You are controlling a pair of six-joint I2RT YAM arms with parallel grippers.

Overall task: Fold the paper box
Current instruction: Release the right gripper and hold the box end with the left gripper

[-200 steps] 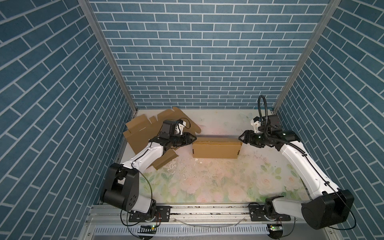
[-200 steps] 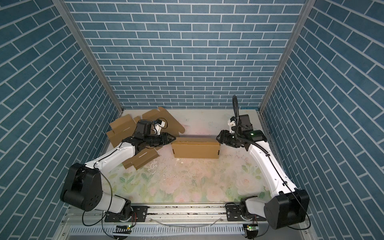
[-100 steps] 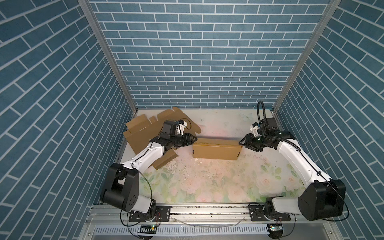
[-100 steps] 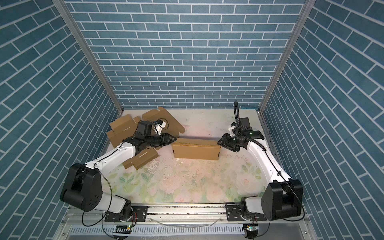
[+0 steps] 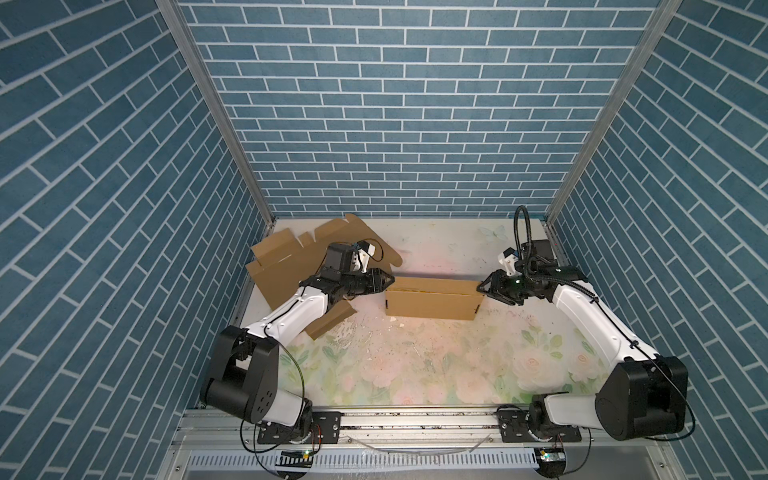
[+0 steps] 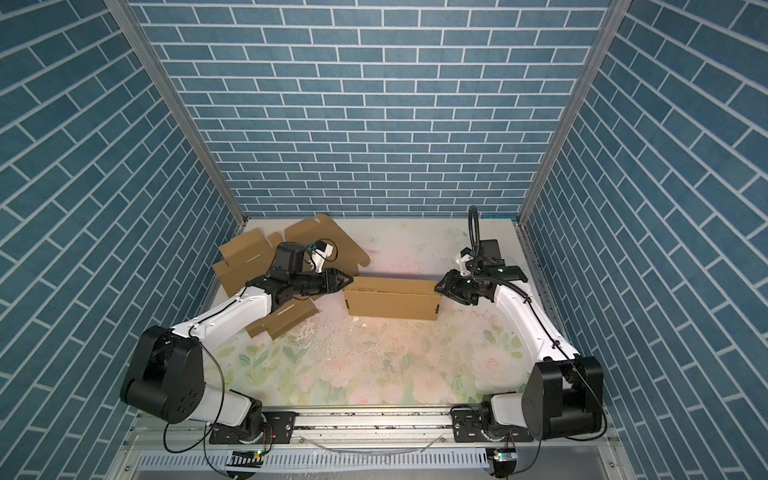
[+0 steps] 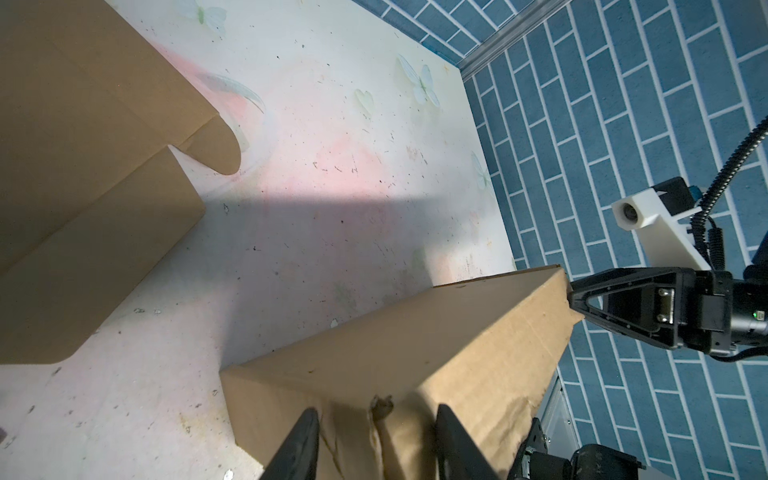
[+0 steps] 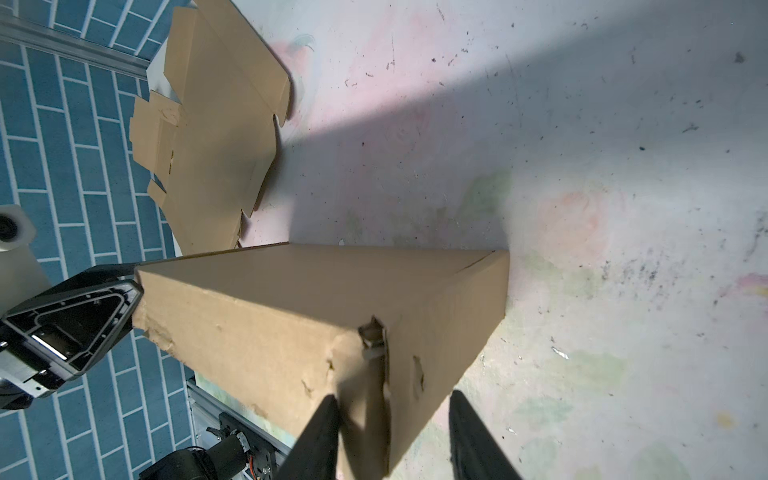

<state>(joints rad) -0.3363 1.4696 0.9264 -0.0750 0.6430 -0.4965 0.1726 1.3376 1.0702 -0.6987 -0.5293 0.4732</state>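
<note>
Pressing in on both ends of the box, which sits closed up at mid-bench, long side across, well clear of the walls. My left claw is at its left end near the top edge, and my right claw is at the right end, same height.

Left wrist view: left claw has its jaws apart, straddling the torn seam at the edge of the end face. The tips are on or just off the cardboard and nothing is pinched. Right wrist view: right claw also has its jaws apart. One finger is over the end face, the other hangs beside the box over the bench, and a raised flap edge runs between them, not clamped.

My read on the step: seating the end flaps, late in the fold, since the body is already squared up.

The next move calls for even inward pressure from both sides so the box doesn't slide or twist. It should be gentle, because the end seams look frayed and torn.

Contents: the top and all visible sides are shut, so the inside is hidden and I can't tell if anything is in it.

Spare flat cardboard sheets lie at the back left corner, partly under my left arm. A smaller cardboard piece lies nearer the front. Neither touches the box.
</note>
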